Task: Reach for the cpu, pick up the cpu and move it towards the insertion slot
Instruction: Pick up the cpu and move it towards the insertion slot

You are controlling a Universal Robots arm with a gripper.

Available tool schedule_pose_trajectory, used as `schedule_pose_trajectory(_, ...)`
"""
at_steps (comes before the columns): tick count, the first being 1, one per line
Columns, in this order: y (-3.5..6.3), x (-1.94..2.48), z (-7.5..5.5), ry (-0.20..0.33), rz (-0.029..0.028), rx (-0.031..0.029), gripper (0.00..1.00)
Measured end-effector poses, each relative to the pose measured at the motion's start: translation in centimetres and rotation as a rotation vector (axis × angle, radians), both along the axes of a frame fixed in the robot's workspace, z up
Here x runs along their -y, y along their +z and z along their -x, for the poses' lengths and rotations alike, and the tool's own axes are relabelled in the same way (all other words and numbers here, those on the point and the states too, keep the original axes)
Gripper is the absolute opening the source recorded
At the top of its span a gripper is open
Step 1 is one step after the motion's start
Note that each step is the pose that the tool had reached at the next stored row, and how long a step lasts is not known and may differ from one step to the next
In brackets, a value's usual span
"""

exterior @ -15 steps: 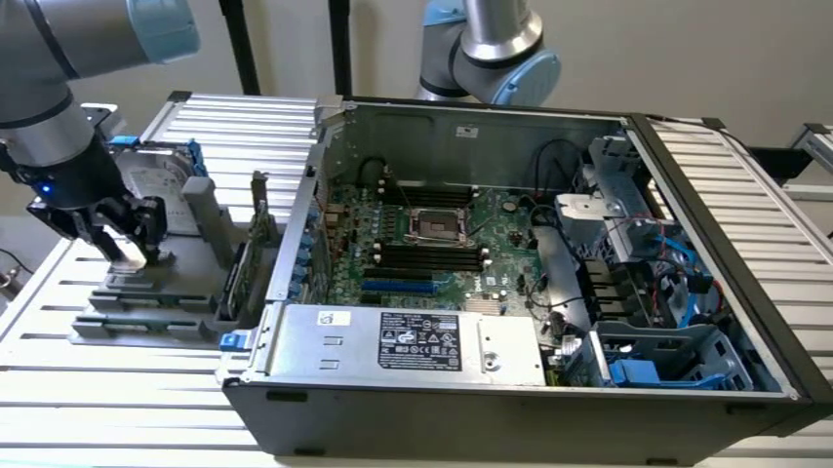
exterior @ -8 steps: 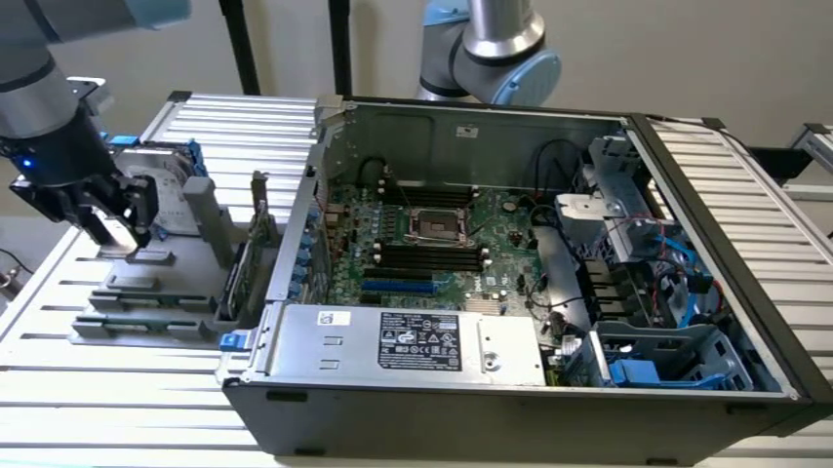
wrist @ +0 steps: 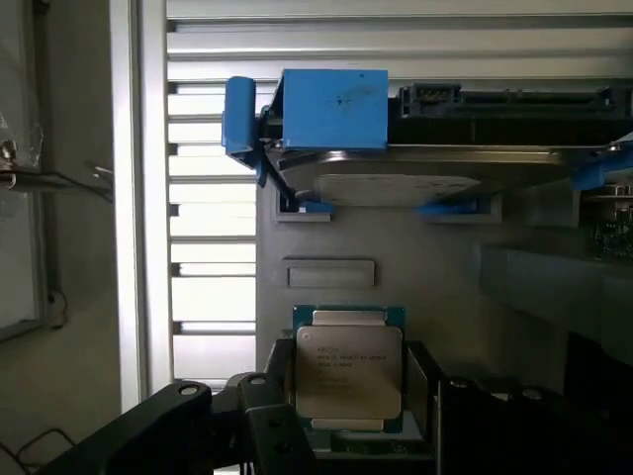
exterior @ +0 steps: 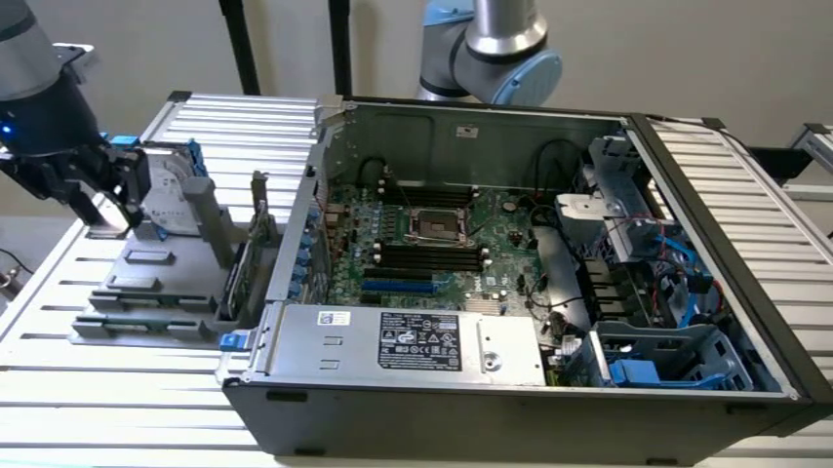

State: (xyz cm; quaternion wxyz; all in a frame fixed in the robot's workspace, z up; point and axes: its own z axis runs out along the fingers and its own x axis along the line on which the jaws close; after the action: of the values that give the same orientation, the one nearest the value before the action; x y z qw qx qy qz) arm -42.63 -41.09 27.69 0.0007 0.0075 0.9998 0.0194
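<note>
Pincer [exterior: 104, 216] pointing down, holding cpu [wrist: 348, 371].

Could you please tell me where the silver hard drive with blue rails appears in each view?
Exterior view: the silver rectangular hard drive with blue rails stands at the exterior view's left.
Wrist view: it sits beyond the silvery square CPU.
Shared landmark: the grey plastic holder carrying it.
</note>
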Motion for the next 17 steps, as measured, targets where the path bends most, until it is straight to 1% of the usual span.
schedule_pose_trajectory(5, 2.28, 0.08, -1.0, 0.000, -0.0001, -0.0019, 0.54)
schedule_pose_trajectory(9, 4.09, 0.13, -2.5, 0.000, -0.0016, -0.0050, 0.54)
schedule_pose_trajectory(14, 6.30, 0.16, -4.8, 0.000, -0.0064, -0.0103, 0.54)
schedule_pose_trajectory(17, 7.25, 0.16, -6.2, 0.000, -0.0124, -0.0127, 0.54)
